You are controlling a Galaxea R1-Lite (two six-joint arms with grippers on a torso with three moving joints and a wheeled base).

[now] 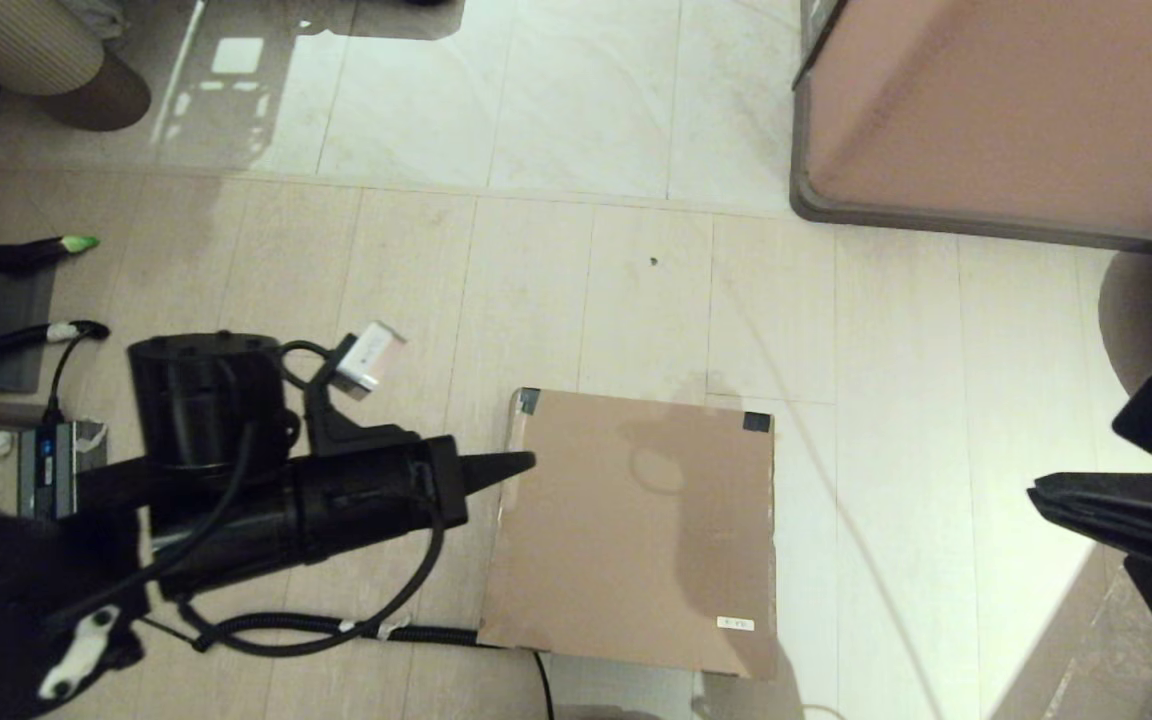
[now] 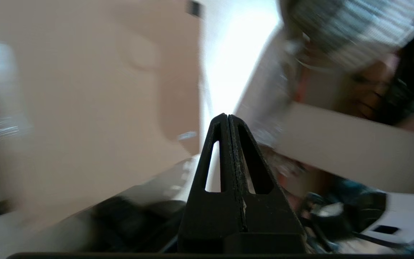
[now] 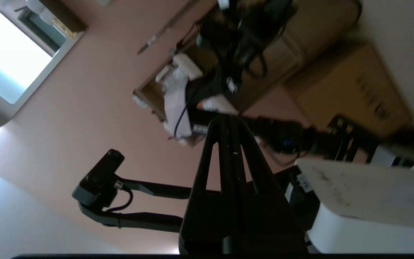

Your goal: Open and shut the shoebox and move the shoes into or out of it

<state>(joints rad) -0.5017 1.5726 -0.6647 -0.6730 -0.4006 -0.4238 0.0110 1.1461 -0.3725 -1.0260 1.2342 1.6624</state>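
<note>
My left gripper (image 1: 521, 461) is above the box's (image 1: 636, 530) left edge, near the far corner. Its fingers (image 2: 227, 122) are pressed together, holding nothing. The arm is raised and slants down, reaching in from the left, its tip in the air above the lid's edge.

The box rests on the floor in front of me, lid down, with dark tape patches (image 1: 529, 401) at the two far corners and a small white label (image 1: 735, 624) near the right front. No shoes are in sight; I'd guess they're inside. I judge the cardboard light and fairly stiff, though the lid will flex if I lift it from one corner. The tape likely marks the hinge side, so I'd take the lid along its near edge.

My right gripper (image 1: 1041, 497) is moving well off to the box's right, fingers (image 3: 228, 124) likewise closed on nothing.
</note>
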